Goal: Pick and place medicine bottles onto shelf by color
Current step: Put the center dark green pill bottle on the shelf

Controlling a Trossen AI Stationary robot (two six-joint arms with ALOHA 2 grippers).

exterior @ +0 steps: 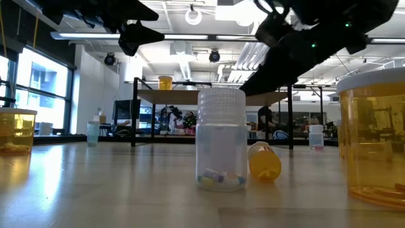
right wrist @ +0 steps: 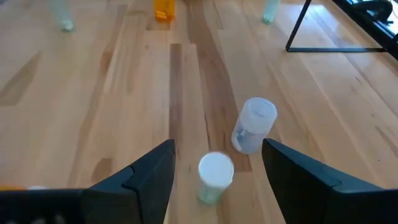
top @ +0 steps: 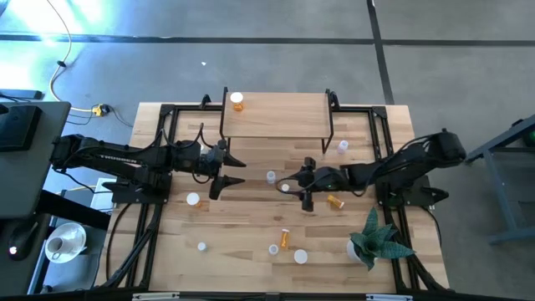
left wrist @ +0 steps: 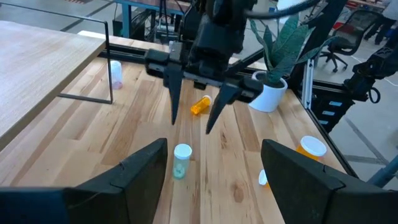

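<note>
Table point(top: 251, 234) light wood, satin; vials point(exterior: 220, 139) clear plastic.

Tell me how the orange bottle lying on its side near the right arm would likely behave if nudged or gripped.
The orange bottle lies on its side on the table, so a sideways nudge would probably roll it. It looks like thin plastic, likely light and easily knocked away. Its smooth round body may slip unless the right tool, now open nearby, closes squarely across it.
</note>
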